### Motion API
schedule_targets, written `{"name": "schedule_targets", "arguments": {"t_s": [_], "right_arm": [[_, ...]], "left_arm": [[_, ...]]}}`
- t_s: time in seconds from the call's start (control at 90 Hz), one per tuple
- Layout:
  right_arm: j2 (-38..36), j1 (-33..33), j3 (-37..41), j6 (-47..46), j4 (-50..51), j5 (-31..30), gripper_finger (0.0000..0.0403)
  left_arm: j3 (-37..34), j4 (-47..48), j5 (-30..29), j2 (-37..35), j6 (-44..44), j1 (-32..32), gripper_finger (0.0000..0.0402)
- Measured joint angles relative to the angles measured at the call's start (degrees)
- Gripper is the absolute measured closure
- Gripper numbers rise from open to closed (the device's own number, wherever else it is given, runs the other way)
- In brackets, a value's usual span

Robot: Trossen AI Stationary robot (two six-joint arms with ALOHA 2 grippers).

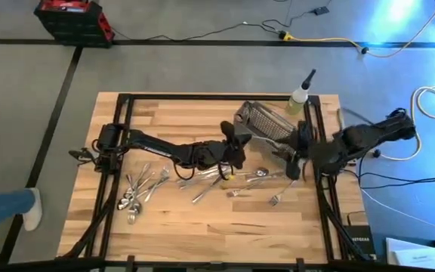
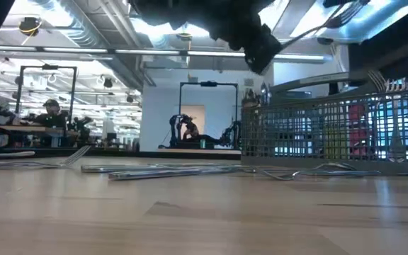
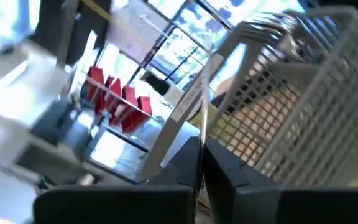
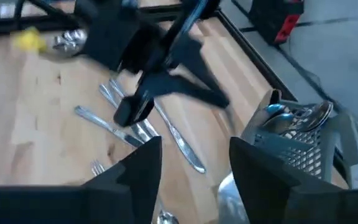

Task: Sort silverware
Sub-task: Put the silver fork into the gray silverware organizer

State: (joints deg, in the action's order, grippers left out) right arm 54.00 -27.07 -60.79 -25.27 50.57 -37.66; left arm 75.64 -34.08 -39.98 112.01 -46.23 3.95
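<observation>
The silverware lies loose on the wooden table: a heap at the left [image 1: 138,189], several pieces in the middle [image 1: 217,177], and a fork [image 1: 282,196] toward the right. More pieces stand in the gray mesh basket [image 1: 266,121] at the far middle. My left gripper [image 1: 236,147] hovers above the table just left of the basket, shut on one slim silver piece [image 3: 202,118]. My right gripper [image 1: 291,162] stands open beside the basket's near right end, over loose pieces [image 4: 179,140], touching nothing. My left gripper pinches a slim silver piece [image 3: 201,140] between its two shut fingers [image 3: 166,165]. The piece runs on past the fingertips toward the basket [image 3: 303,93] and is lifted clear of the table. Which kind of piece it is and which end is held cannot be told.
A squeeze bottle [image 1: 299,98] stands at the table's far right behind the basket. Black frame rails [image 1: 319,189] run along the table's edges. Bare wood [image 1: 202,227] lies along the near edge. Spoon bowls [image 4: 297,115] show in the basket's end compartment.
</observation>
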Motion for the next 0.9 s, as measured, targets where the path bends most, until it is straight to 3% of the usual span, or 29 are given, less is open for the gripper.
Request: {"name": "schedule_targets", "arguments": {"t_s": [0.133, 0.311, 0.433, 0.578, 0.733, 0.9], "right_arm": [[1.4, -9.0, 3.1, -5.3, 0.4, -16.2, 0.0237], [2.6, -20.5, 6.7, -11.9, -1.9, -38.1, 0.0237], [4.5, -26.2, 10.6, -13.2, -8.4, -49.5, 0.0238], [6.9, -26.0, 16.7, -23.3, -14.6, -52.2, 0.0237], [10.5, -18.0, 22.9, -38.2, -19.8, -52.3, 0.0237], [16.1, -9.6, 24.4, -42.0, -30.0, -52.3, 0.0237]], "left_arm": [[-2.1, -9.0, -4.2, 0.1, 2.6, 0.2, 0.04], [-4.6, -21.4, -13.7, -0.3, -4.3, -0.3, 0.0401], [-5.5, -24.3, -16.0, -0.1, -8.9, -0.3, 0.0401], [-5.6, -28.3, -17.3, -0.2, -12.6, 0.2, 0.0401], [-5.6, -28.6, -15.4, 0.3, -14.9, 2.0, 0.0401], [-5.5, -30.1, -13.3, 3.2, -21.5, 2.9, 0.0401]]}}
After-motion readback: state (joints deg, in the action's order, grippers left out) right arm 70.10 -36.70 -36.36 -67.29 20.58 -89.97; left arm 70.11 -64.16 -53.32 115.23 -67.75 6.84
